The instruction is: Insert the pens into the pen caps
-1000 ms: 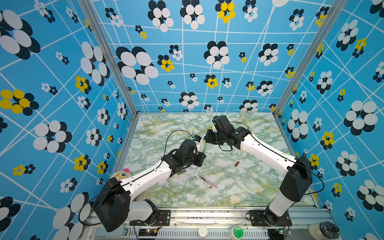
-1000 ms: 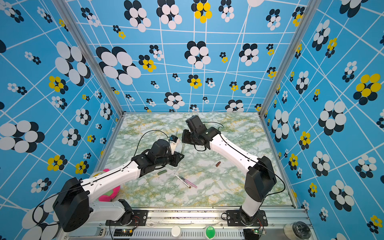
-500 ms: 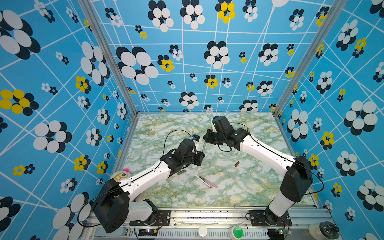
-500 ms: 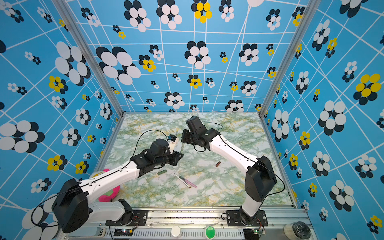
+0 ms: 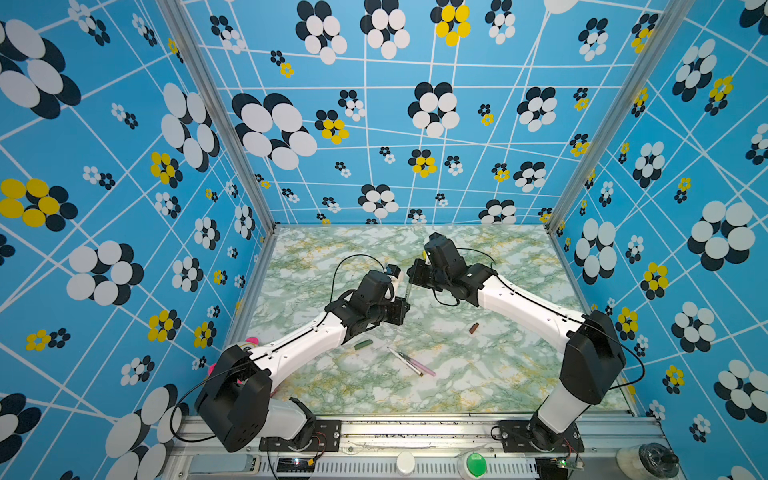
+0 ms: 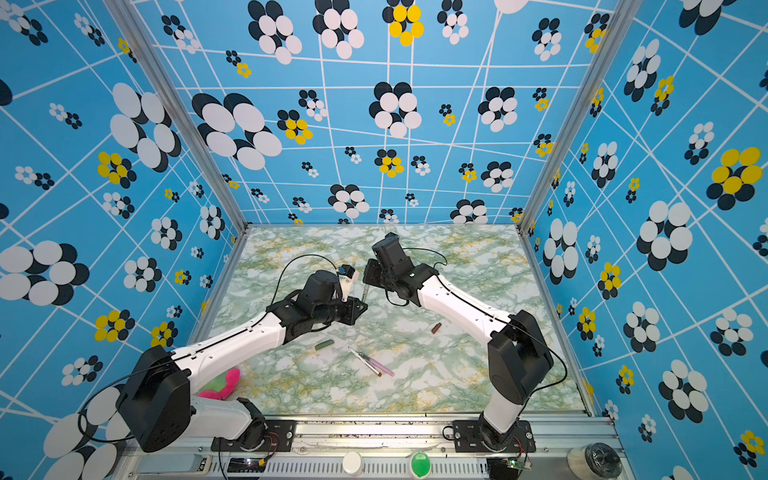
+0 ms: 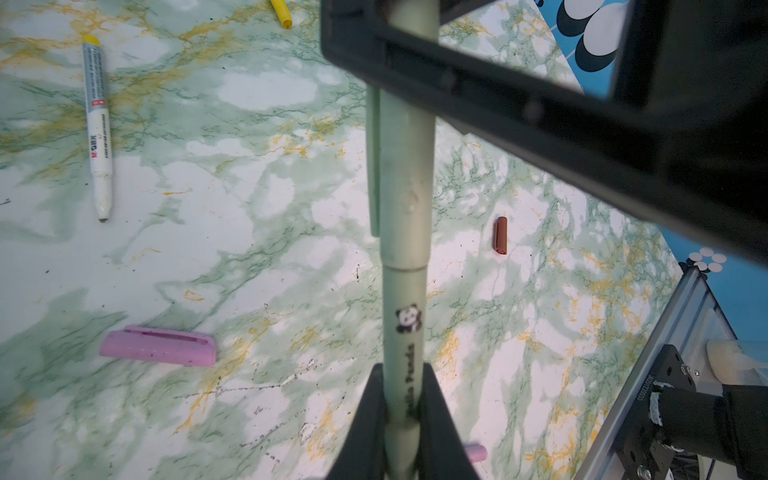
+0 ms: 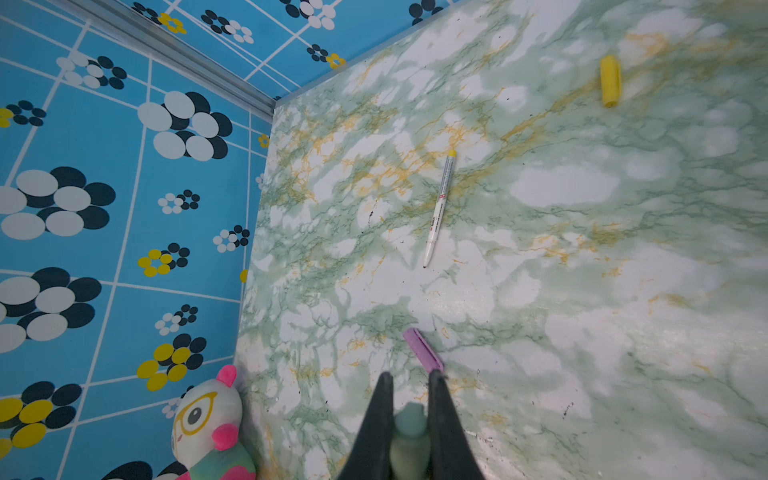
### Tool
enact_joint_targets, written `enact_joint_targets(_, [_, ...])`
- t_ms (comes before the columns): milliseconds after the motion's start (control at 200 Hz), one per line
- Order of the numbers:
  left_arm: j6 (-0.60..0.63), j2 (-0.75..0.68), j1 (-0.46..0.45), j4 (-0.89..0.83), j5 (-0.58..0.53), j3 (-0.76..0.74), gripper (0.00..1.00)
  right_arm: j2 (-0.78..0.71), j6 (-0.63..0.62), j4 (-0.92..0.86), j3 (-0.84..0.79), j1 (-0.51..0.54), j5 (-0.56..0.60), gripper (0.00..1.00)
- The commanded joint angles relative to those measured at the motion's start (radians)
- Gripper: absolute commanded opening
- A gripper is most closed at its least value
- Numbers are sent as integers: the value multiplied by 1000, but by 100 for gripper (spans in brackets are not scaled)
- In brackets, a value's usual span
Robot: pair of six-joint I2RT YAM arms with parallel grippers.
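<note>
Nearest, at the front of the bench (image 5: 478,386), a plush toy (image 6: 220,384) is seen against the left wall. Two loose pens are laid slantwise and side by side there: the pink pen (image 5: 426,369) and the brown-marked pen (image 5: 405,361). A little farther in, the dark green cap (image 5: 363,344) is found just beside the left forearm, and the brown cap (image 5: 473,328) on the right arm's side, well apart from it. Above mid-bench the pale green pen (image 7: 405,332) is gripped by its barrel in the left pincer (image 7: 403,368), which is drawn in narrow on it. The pale green cap (image 7: 405,187) is clamped just as tightly in the right pincer (image 8: 410,374). The cap is placed straight beyond the left pincer along the pen's long axis, which runs from one pincer to the other and, in both top views, away from the front edge. Pen and cap are lined up on that axis, and the cap's rim is seen over the writing end, with a seam against the barrel. Whether the cap is pressed fully home cannot be told. The coming move is judged to depend on this shared axis: a push along it would seat the cap, while a sideways tilt could jam it. On the bench beyond lie the pink cap (image 7: 158,345), then the yellow-tipped pen (image 8: 440,208) and the yellow cap (image 8: 611,81), both well apart from the pincers.
</note>
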Motion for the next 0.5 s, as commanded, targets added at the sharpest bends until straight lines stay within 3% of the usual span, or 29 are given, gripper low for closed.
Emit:
enact_joint_targets(0, [20, -8, 39, 350, -50, 129, 0, 9, 17, -208, -58, 72, -122, 9])
enact_joint_targets(230, [-22, -17, 24, 302, -40, 35, 0, -55, -8, -220, 8, -6, -108, 17])
enact_joint_targets(495, [-131, 4, -19, 296, -48, -63, 0, -131, -73, -228, 62, -56, -104, 42])
